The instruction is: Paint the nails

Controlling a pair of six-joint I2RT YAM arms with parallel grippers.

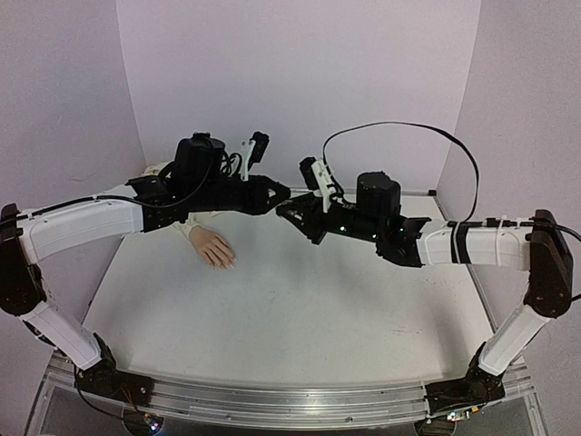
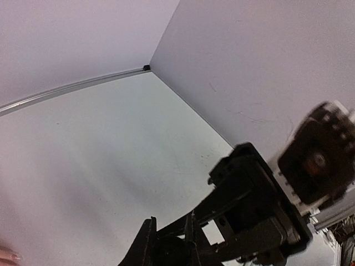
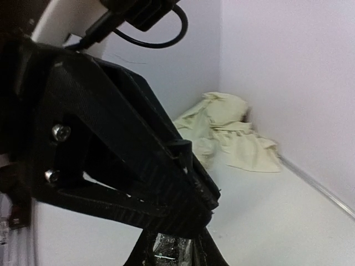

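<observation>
The pinkish-beige mannequin hand (image 1: 214, 247) lies palm down on the table at the left of centre, its tiny nails (image 1: 228, 262) pointing toward me. Its cream cloth sleeve (image 1: 186, 227) runs back under my left arm. Both grippers meet in mid-air above the table, to the right of the hand. My right gripper (image 1: 290, 215) (image 3: 173, 250) is shut on a small glassy polish bottle (image 3: 172, 250). My left gripper (image 1: 278, 201) (image 2: 169, 246) is shut on a dark round cap (image 2: 169, 254) at the bottle's top. One mannequin fingertip (image 2: 8, 256) shows in the left wrist view's corner.
Crumpled cream cloth (image 3: 227, 133) lies in the back left corner against the walls. The white enclosure walls (image 1: 300, 82) close in the table on three sides. A black cable (image 1: 399, 127) loops above my right arm.
</observation>
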